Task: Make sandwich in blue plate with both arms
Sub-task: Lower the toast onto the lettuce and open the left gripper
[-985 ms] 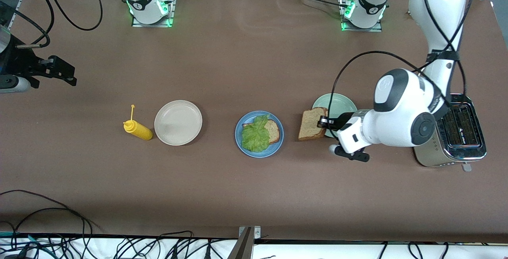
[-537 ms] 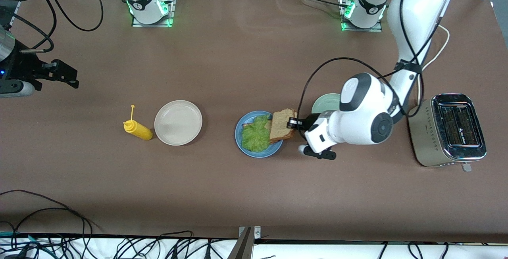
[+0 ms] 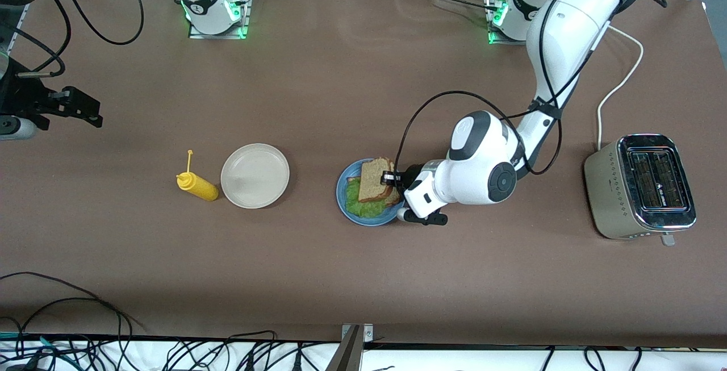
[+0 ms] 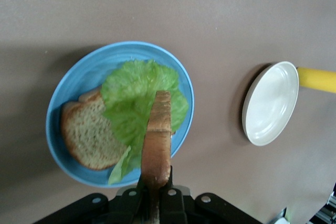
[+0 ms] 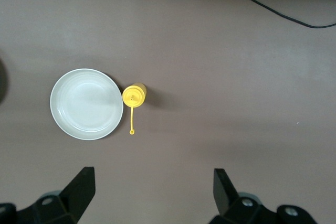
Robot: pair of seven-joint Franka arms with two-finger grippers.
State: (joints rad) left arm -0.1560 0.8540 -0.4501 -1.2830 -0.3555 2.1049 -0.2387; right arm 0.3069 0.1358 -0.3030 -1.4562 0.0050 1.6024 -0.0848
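Observation:
The blue plate (image 3: pixel 341 190) lies mid-table with one bread slice (image 4: pixel 89 135) on it and a ruffled lettuce leaf (image 3: pixel 363 206) over that slice. My left gripper (image 3: pixel 389 178) is shut on a second bread slice (image 3: pixel 375 180), which hangs over the plate and the lettuce. The left wrist view shows that held slice (image 4: pixel 157 140) edge-on, clamped between the fingers (image 4: pixel 173 192) above the lettuce (image 4: pixel 136 98) and the plate (image 4: pixel 79 82). Over bare table at the right arm's end, my right gripper (image 3: pixel 85 111) waits; its jaws (image 5: pixel 152 192) are open and hold nothing.
A beige plate (image 3: pixel 255 175) and a yellow squeeze bottle (image 3: pixel 197 185) sit between the blue plate and the right arm's end. A chrome toaster (image 3: pixel 644 186) stands at the left arm's end. Cables run along the table's front edge.
The left arm has carried the bread slice from beside the pale green plate toward the right arm's end, until it is over the blue plate. The right gripper has barely shifted.

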